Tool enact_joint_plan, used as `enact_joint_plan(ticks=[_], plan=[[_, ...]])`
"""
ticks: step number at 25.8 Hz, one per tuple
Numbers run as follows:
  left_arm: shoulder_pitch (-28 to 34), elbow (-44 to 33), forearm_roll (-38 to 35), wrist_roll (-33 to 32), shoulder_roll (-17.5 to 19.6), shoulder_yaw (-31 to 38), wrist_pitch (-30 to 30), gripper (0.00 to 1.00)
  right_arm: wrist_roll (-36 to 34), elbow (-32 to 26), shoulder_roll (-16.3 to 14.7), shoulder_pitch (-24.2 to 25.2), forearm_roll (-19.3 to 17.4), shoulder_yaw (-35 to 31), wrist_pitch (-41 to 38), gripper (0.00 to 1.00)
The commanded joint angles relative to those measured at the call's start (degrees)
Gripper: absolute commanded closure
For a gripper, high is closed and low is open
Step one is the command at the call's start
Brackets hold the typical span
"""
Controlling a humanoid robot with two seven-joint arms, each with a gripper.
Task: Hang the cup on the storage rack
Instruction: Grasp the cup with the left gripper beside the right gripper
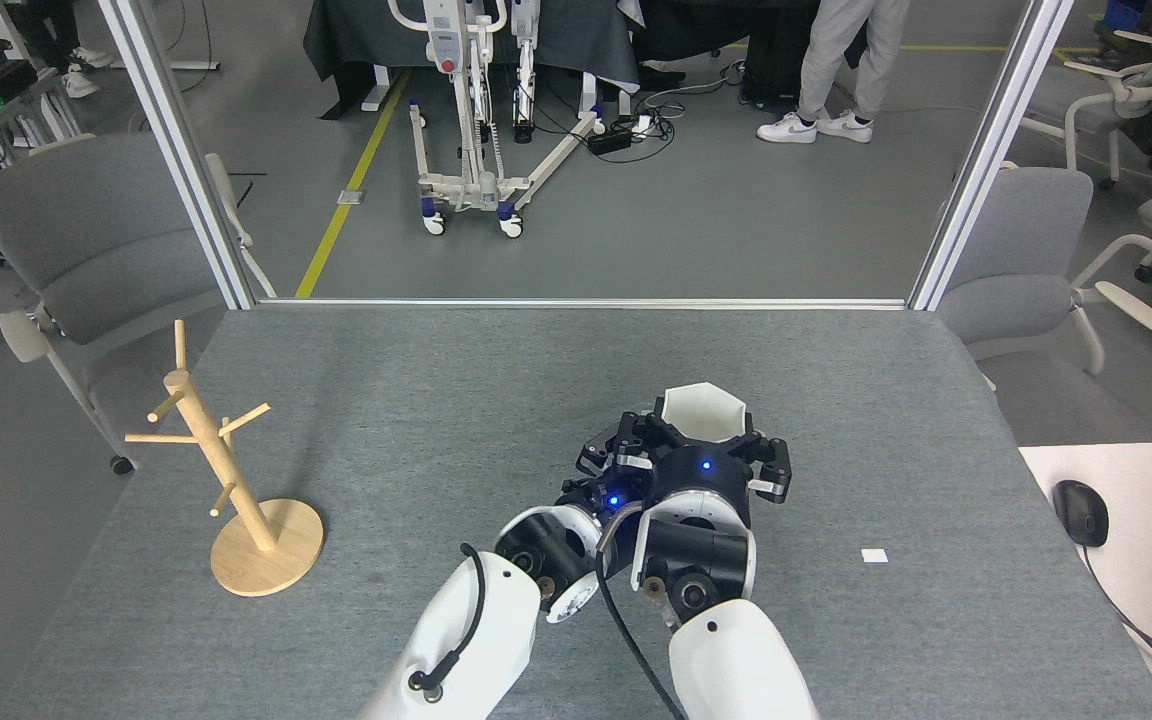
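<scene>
The white faceted cup (pixel 702 410) is held above the grey table (pixel 436 400), right of centre, its open mouth facing up. My right gripper (pixel 704 452) is shut on the cup from the near side, with dark fingers on both of its flanks. My left gripper (pixel 616 452) is pressed in close against the cup's left side, partly hidden by the right gripper. Whether its fingers are open or shut cannot be made out. The cup's handle is hidden. The wooden storage rack (pixel 204 440) stands on its round base (pixel 271 548) at the table's left edge, far from both grippers.
A small white tag (pixel 874 555) lies on the table to the right. Grey chairs (pixel 76 240) stand off both far corners. A white desk with a mouse (pixel 1081 512) and keyboard adjoins the right edge. A person's legs (pixel 841 60) show beyond the table.
</scene>
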Motion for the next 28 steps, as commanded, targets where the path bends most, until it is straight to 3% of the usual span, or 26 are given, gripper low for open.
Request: enact_joint_plan(ticks=[1,4,6,8,9,11,15,17,18,20,21,25,28], plan=[[-1.08,0.74,0.63,-1.05,-0.04,-0.19,0.08,0.01,0.31,0.09,0.0,0.42,0.01,0.6,-0.24,0.88],[-1.17,1.97,0.63,-4.31,-0.04,-1.15,0.17,0.03,0.31,0.09,0.08,0.42,0.01,1.39,-0.06,0.88],[-1.17,2.94,0.63,-4.74,-0.04,-1.59,0.87,0.13,0.31,0.09,0.08,0.69,0.1,1.48,-0.06,0.9],[-1.17,3.47,0.54,-4.74,-0.04,-1.59,1.75,0.29,0.22,0.09,0.52,0.86,0.1,2.0,-0.06,0.9],[-1.17,3.56,0.54,-4.83,-0.04,-1.59,2.1,0.46,0.22,0.09,0.61,0.95,0.1,2.18,-0.06,0.9],[-1.17,3.47,0.72,-5.62,-0.04,-1.42,2.37,0.98,0.22,0.09,0.7,1.13,0.1,2.27,-0.06,0.9],[-1.17,3.12,1.51,-6.59,-0.04,-1.07,2.28,1.0,0.31,0.09,0.61,1.04,0.01,2.27,-0.24,0.87],[-1.17,2.94,1.6,-6.59,-0.04,-0.98,2.19,1.0,0.31,0.17,0.53,1.04,0.01,2.18,-0.59,0.78],[-1.17,2.94,1.6,-6.59,-0.04,-0.98,2.1,1.0,0.31,0.26,0.52,1.04,0.01,2.09,-0.85,0.65],[-1.17,2.94,1.6,-6.59,0.05,-1.07,2.1,1.0,0.31,0.53,0.35,0.95,0.01,1.83,-0.94,0.1],[-1.17,2.94,1.51,-6.59,-0.04,-0.98,2.1,1.0,0.31,0.79,0.26,0.95,0.01,1.74,-1.03,0.01],[-1.17,3.12,1.51,-6.59,0.05,-0.98,2.28,1.0,-0.66,0.97,0.44,0.77,-1.04,0.6,-5.95,0.0],[-1.17,3.21,1.51,-6.59,0.05,-0.98,2.37,1.0,-5.76,0.97,0.7,0.77,-1.22,0.07,-7.27,0.0]])
